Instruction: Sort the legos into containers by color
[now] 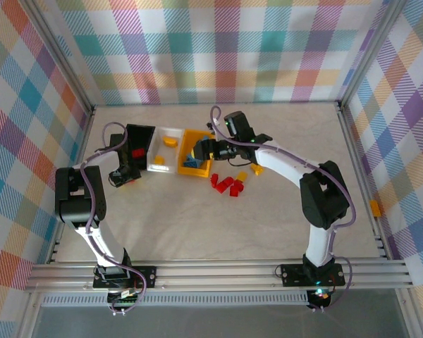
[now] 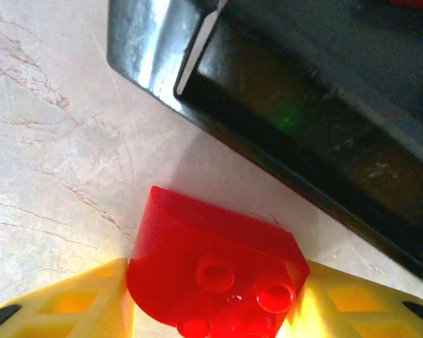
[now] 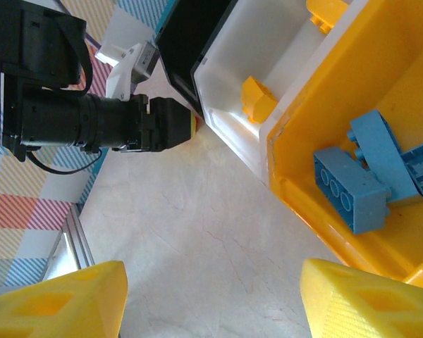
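Overhead, at seven o'clock of the black rectangular plastic bin (image 1: 142, 134), the left gripper (image 1: 125, 177) sits low. The right gripper (image 1: 203, 150) hovers over the orange-yellow plastic bin (image 1: 195, 171), with loose red bricks (image 1: 228, 186) at its five o'clock.

Left wrist: yellow fingers (image 2: 77, 303) press both flanks of a red studded plastic brick (image 2: 211, 246) lying on the marbled tabletop (image 2: 56, 141); the black bin is at one o'clock.

Right wrist: the jaws stand wide and empty beside blue studded bricks (image 3: 352, 186) in the orange-yellow bin.

Step judged: grasping a red brick. The next move calls for a lift and a carry over the black rim.
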Controlling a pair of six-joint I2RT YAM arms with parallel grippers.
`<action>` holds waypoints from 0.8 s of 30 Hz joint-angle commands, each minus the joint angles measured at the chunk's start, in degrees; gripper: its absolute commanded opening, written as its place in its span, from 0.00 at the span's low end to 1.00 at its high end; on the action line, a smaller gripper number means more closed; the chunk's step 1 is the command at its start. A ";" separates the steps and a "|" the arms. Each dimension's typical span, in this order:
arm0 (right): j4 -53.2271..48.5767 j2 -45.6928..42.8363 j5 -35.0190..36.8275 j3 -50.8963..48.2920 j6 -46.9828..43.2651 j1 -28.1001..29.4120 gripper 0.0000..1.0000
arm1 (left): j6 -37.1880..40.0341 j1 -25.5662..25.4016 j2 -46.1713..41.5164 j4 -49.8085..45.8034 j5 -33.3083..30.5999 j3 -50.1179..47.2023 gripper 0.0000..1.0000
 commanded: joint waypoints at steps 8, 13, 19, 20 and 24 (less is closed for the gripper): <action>3.27 -0.98 -2.03 -0.75 0.82 0.72 0.66 | -2.20 -0.24 -7.29 0.89 2.55 -4.10 0.48; 4.19 -0.11 -2.33 -0.83 1.48 1.13 0.65 | -3.10 -1.04 -12.90 -2.29 1.98 -4.29 0.48; 4.36 -0.59 -2.11 -1.49 1.55 1.17 0.65 | -2.97 -1.61 -15.76 -5.11 2.98 -0.04 0.49; 4.38 -0.87 -2.10 -1.72 1.48 1.19 0.65 | -2.77 -1.66 -14.97 -5.54 3.28 1.71 0.49; 3.68 -2.26 -1.26 -2.82 0.72 1.16 0.65 | -1.71 -2.29 -9.18 -7.24 3.05 9.70 0.49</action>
